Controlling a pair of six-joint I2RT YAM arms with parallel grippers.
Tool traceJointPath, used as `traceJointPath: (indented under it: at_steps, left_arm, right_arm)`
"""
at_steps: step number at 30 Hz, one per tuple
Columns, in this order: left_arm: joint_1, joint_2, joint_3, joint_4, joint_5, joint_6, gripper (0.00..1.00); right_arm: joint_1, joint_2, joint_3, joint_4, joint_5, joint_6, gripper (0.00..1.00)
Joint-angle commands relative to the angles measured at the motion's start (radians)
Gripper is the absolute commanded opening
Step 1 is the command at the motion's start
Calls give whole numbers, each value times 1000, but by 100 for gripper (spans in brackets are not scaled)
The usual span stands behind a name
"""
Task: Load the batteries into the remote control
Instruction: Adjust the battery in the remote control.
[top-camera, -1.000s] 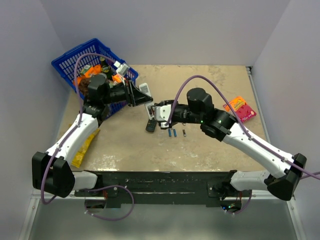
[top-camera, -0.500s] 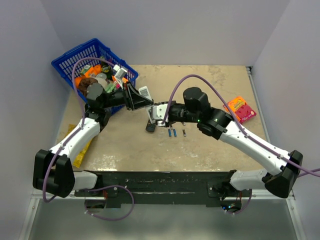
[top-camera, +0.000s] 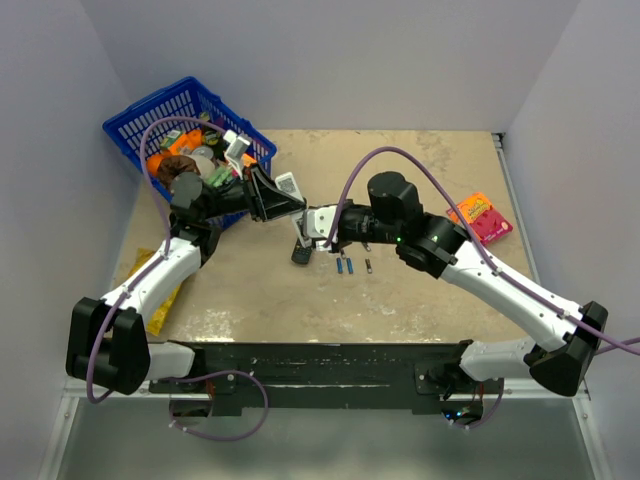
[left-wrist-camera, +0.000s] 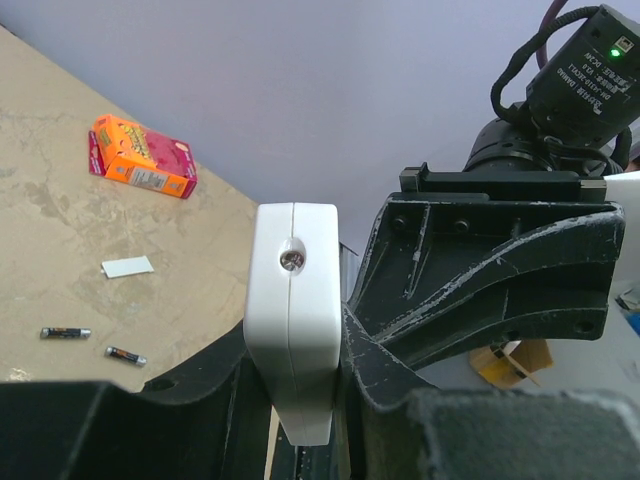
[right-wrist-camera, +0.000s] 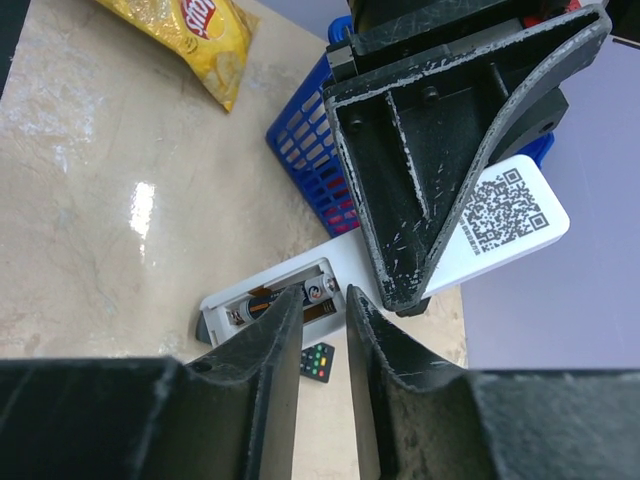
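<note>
My left gripper (top-camera: 272, 196) is shut on the white remote control (top-camera: 290, 187) and holds it above the table, edge-on in the left wrist view (left-wrist-camera: 294, 300). In the right wrist view the remote (right-wrist-camera: 400, 275) shows its back, with a QR sticker and an open battery bay. One battery (right-wrist-camera: 322, 291) lies in the bay. My right gripper (right-wrist-camera: 322, 305) sits right at the bay, jaws a narrow gap apart with nothing between them. It also shows in the top view (top-camera: 312, 226). Two blue batteries (top-camera: 346, 266) and a dark one (top-camera: 368, 266) lie on the table.
A black remote (top-camera: 302, 252) lies under the grippers. A blue basket (top-camera: 150, 110) of items stands back left. A yellow chip bag (top-camera: 170, 295) lies at the left, an orange and pink box (top-camera: 480, 216) at the right. A small white cover piece (left-wrist-camera: 127, 266) lies near loose batteries (left-wrist-camera: 65, 332).
My left gripper still holds the white remote up at the right gripper. The right gripper has stayed in place. The loose batteries have not moved.
</note>
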Motion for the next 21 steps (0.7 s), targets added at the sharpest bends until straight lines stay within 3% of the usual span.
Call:
traceJointPath:
  at_steps: [1,21]
  left_arm:
    - [3,-8,6,87,10,-36,0]
    - [-2,-22,31,-30,-4,18,0]
  right_arm:
    - [0,20,45,-29,7,-15,25]
    - [0,32,56,-29,-25,-1,17]
